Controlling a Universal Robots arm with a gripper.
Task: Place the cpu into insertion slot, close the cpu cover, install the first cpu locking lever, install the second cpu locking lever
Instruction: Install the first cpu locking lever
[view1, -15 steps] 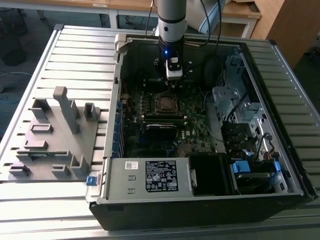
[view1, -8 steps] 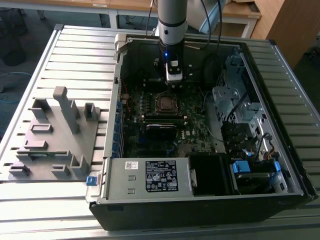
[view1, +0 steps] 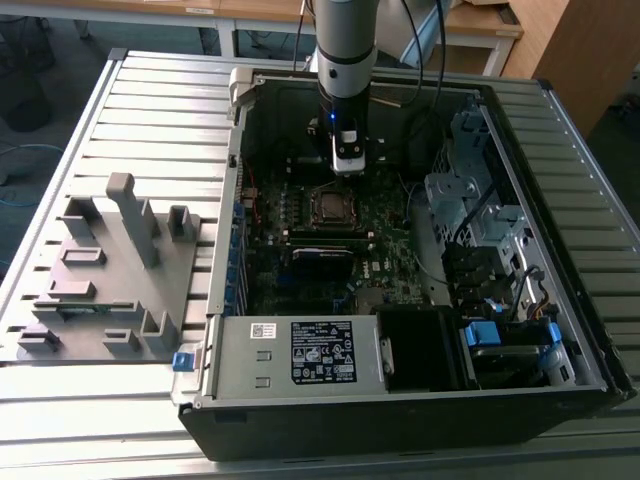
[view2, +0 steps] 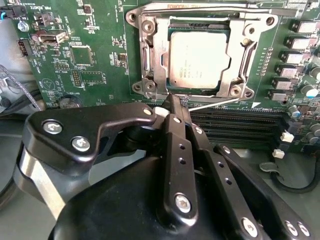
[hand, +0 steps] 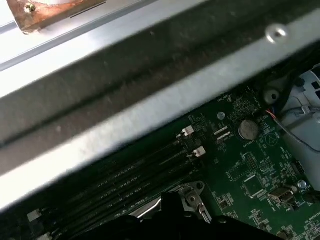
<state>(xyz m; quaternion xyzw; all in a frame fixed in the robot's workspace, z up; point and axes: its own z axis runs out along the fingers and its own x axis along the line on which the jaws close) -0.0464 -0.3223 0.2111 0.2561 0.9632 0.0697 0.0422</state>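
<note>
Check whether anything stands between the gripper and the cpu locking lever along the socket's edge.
Nothing visible does. In the second wrist view the shut gripper sits right at the end of the thin locking lever, beside the cpu cover closed over the cpu.

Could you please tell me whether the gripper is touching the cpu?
Apart. In the second wrist view the gripper sits just outside the cpu cover, whose metal frame lies between it and the cpu.
</note>
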